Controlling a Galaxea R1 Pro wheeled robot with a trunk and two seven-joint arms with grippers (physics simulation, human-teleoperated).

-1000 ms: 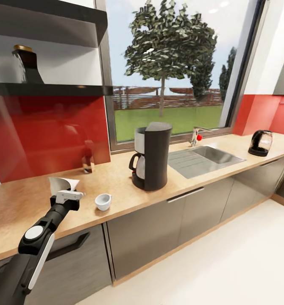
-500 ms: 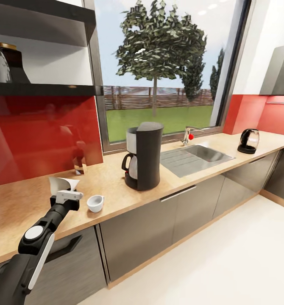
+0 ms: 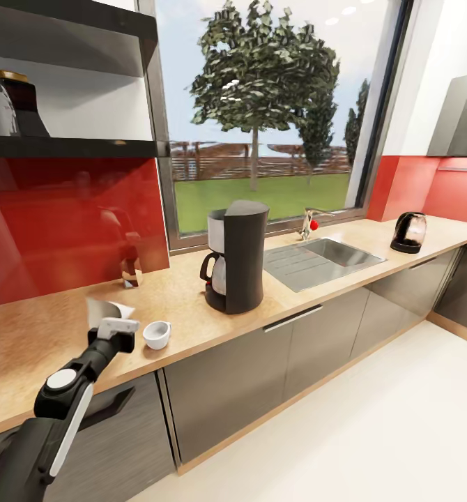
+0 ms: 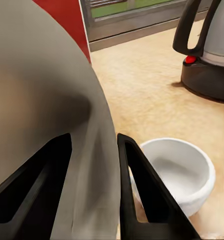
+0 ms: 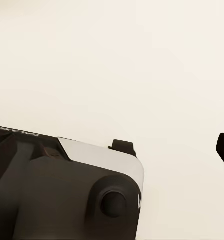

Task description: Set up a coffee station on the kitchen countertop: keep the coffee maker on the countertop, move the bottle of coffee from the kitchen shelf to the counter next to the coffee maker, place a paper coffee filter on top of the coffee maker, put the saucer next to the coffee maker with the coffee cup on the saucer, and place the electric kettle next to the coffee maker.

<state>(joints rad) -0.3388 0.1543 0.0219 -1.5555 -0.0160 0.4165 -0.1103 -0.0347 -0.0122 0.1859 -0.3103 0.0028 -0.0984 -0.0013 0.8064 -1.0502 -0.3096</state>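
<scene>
A white paper coffee filter (image 3: 102, 307) is held pinched in the left gripper (image 3: 112, 325), near the small white cup (image 3: 156, 334). The black coffee maker (image 3: 238, 256) stands unfiltered; the dark bottle (image 3: 19, 104) remains shelved, the black kettle (image 3: 408, 232) far right. The right gripper's state cannot be told.

The wooden tabletop (image 3: 185, 307) runs along the red wall and under the window, and the black coffee maker (image 3: 238, 256) stands on it near the middle, with the small white cup (image 3: 156, 334) on the wood well to its left. A steel sink (image 3: 320, 258) is set into the tabletop right of the coffee maker, and the black electric kettle (image 3: 408, 232) stands far at the right end. On the dark shelf (image 3: 73, 147) above the red wall stands a dark bottle (image 3: 17, 104) with a gold cap.
</scene>
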